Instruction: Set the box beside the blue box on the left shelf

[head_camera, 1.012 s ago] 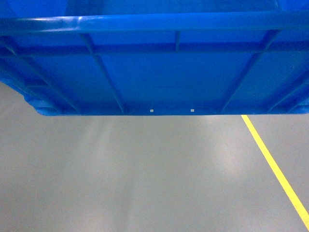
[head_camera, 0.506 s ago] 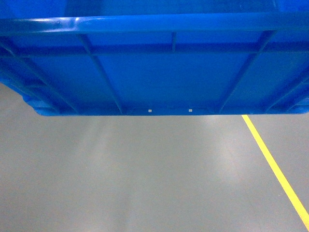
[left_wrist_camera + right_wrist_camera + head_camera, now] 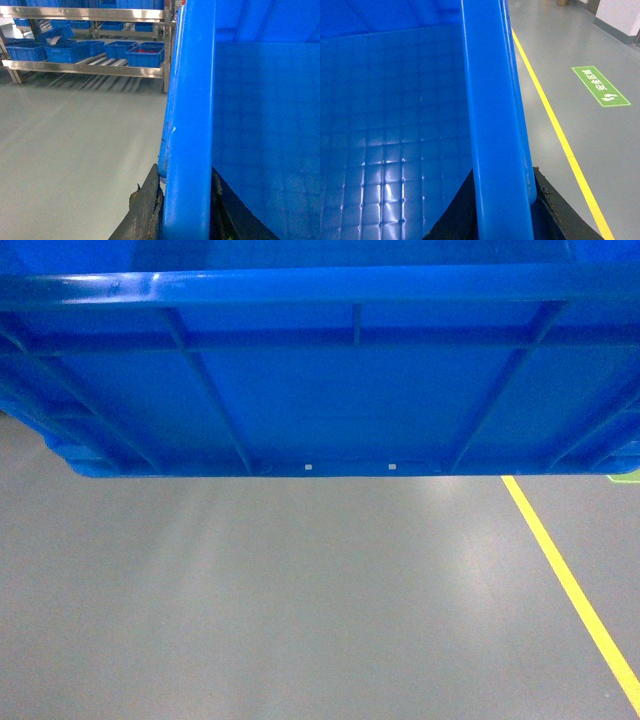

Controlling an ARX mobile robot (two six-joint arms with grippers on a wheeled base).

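The box, a big bright blue ribbed crate, is held off the floor and fills the upper half of the head view. My left gripper is shut on its left rim, one dark finger outside the wall, the other inside. My right gripper is shut on the right rim in the same way. The left shelf, a roller rack with metal rails, stands far off at the top left of the left wrist view. Several blue boxes sit on it.
Grey floor lies under and ahead of the crate. A yellow line runs along the right, also in the right wrist view, with a green floor sign beyond it. An upper shelf rail spans above the rollers.
The crate has drifted slightly left in the head view, and a sliver of green has come into sight at the right edge. Both grippers keep their hold.
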